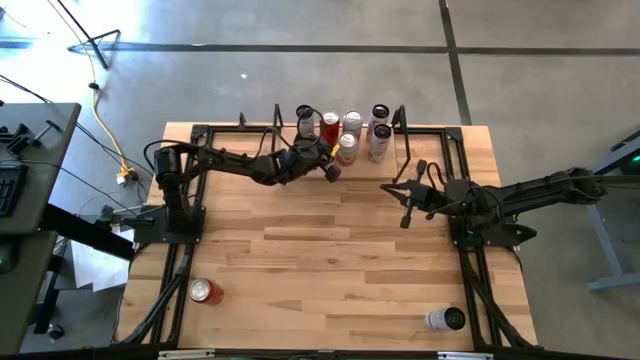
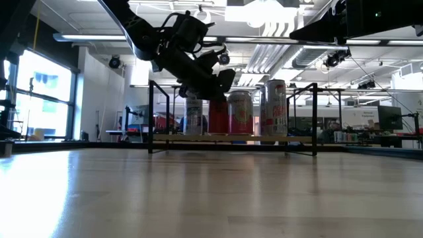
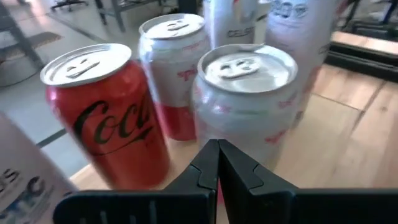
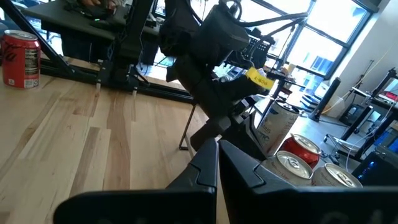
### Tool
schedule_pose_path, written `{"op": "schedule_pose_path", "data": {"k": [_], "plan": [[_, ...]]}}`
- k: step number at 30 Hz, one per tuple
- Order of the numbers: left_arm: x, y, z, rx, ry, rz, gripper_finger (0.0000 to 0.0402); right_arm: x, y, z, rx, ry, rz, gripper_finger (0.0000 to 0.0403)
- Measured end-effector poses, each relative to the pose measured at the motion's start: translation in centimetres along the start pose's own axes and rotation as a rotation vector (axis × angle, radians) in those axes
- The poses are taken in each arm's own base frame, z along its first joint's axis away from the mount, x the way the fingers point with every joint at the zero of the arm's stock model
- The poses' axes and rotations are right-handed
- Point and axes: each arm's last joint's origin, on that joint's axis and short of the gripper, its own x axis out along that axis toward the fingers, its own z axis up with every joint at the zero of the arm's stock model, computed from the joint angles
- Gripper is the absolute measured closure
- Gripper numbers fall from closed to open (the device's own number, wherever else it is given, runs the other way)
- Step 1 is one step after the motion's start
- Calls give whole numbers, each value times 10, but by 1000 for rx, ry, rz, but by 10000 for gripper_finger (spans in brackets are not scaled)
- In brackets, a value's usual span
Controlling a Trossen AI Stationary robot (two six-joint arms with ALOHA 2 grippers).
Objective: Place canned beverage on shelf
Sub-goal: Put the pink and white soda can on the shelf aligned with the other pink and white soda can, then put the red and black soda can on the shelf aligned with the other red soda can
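near the front edge of the surface (image 1: 330, 250) two cans stand upright, well apart: a red can (image 1: 206, 291) toward the left corner and a white can (image 1: 446, 319) toward the right. either looks stiff, smooth and slick, and if full it should have some heft; standing up it may tip at a nudge. the best hold seems to be across the round body at mid-height, not on the rims.

at mid-surface the right gripper (image 1: 404, 217) hangs over bare wood, jaws pressed together and empty.

farther back, the left gripper (image 1: 331, 172) hovers just in front of the shelf (image 2: 231, 138), jaws likewise closed on nothing. its wrist view looks straight at a pale can with red lettering (image 3: 245, 102), a red cola can (image 3: 102, 112) beside it and another pale can (image 3: 173, 68) behind, all upright with bright silver tops.

the shelf sits at the far edge, a low light board between thin black end frames, carrying a cluster of upright cans, three of them taller and slimmer.
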Motion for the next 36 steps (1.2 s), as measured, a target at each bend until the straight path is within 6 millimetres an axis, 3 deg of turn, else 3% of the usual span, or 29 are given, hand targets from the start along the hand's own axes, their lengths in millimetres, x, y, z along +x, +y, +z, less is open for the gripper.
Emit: {"op": "schedule_pose_path", "data": {"k": [8, 17, 22, 30, 36], "plan": [[3, -2, 10, -24, -31, 4, 401, 0, 0, 1, 0, -18, 12, 403], [24, -15, 0, -17, 2, -14, 401, 0, 0, 1, -1, -21, 21, 403], [22, -19, 3, -4, -11, -8, 401, 0, 0, 1, -3, -17, 22, 403], [4, -28, 12, 85, 10, 1, 401, 0, 1, 1, -9, -12, 24, 403], [-26, -37, 17, 168, 11, 7, 401, 0, 1, 0, -14, -2, 27, 403]]}}
